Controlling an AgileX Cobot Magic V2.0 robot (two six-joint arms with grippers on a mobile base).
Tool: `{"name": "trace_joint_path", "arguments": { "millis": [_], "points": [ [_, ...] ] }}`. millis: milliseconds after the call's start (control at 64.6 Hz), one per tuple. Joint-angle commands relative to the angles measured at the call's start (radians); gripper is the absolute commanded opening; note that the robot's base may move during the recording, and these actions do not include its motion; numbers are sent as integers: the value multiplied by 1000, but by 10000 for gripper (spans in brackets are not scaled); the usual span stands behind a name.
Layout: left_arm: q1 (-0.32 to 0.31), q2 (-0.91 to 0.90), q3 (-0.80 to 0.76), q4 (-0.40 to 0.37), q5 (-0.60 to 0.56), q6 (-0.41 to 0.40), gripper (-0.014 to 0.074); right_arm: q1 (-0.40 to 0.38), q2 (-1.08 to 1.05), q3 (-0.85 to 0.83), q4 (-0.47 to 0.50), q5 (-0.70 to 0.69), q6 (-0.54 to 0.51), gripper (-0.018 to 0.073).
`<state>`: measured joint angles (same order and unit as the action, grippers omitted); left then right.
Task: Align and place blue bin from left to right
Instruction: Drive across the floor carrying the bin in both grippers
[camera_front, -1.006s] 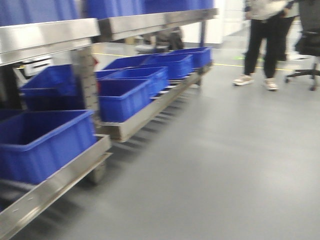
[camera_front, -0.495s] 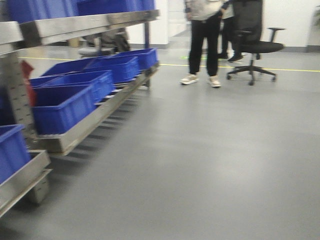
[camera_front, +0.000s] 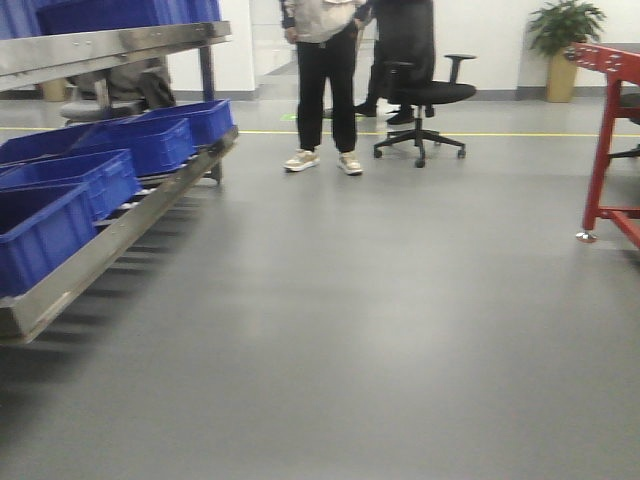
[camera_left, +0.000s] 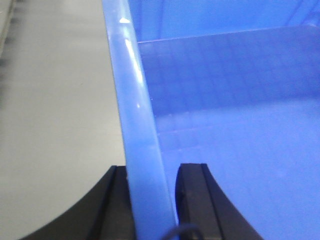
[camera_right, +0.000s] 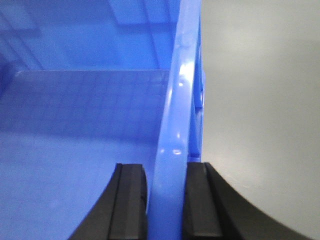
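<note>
Left pincer (camera_left: 152, 172) and right pincer (camera_right: 164, 172) each clamp the glossy rim of the bright blue bin (camera_left: 225, 100)

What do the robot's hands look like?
The left hand and right hand each have two black, blocky fingers, flat inside and curved on the outer side. A thin dark cable loops by the left one. No markings show.

Steel rack (camera_front: 112, 240), low shelf: blue bins (camera_front: 152, 146) in row.
</note>
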<state>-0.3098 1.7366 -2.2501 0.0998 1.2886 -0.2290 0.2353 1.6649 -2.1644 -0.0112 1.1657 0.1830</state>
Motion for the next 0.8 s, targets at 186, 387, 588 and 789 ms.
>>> {"name": "trace_joint_path", "arguments": {
  "millis": [186,387,588,789],
  "points": [
    [-5,-27,-18,-1,-68,16,-110,-6,-23,-20,-20,-100,-26,-152],
    [-5,-27,-18,-1,-68,16,-110,-6,-23,-20,-20,-100,-26,-152],
    [-5,-27,-18,-1,-68,16,-110,-6,-23,-20,-20,-100,-26,-152],
    [-5,-27,-18,-1,-68,16,-110,-6,-23,-20,-20,-100,-26,-152]
  ]
}}
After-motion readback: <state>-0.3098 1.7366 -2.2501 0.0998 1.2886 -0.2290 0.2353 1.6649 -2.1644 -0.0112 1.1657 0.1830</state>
